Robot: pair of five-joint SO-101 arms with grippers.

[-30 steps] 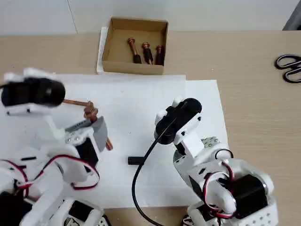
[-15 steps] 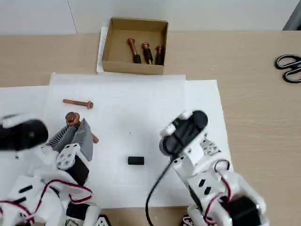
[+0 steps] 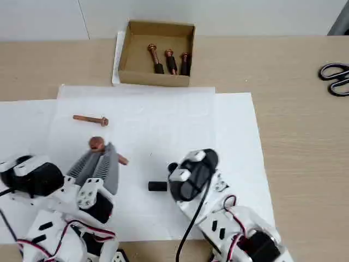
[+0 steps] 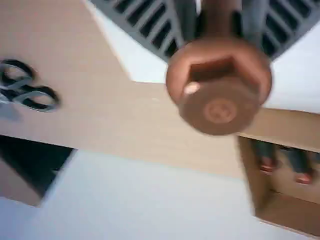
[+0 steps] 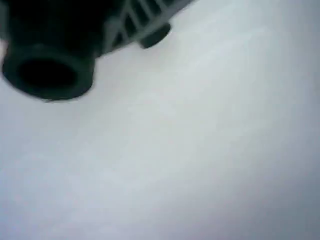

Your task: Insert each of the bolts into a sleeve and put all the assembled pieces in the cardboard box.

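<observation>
Left end effector [image 3: 102,152] clamped a bolt [image 3: 97,144]; the sleeve [image 3: 157,186] lay parallel to the bench's near edge, just beside the right arm [image 3: 191,174].

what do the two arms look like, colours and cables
Both arms are white plastic shells around black servo motors. The left arm carries looped red, black and white wires, and the left gripper has grey slatted fingers. The right arm has similar wires plus a thick black cable.

Paper [image 3: 163,125] open toward cardboard box [image 3: 152,79]; 1 loose bolt [image 3: 90,119] lies on it.
</observation>
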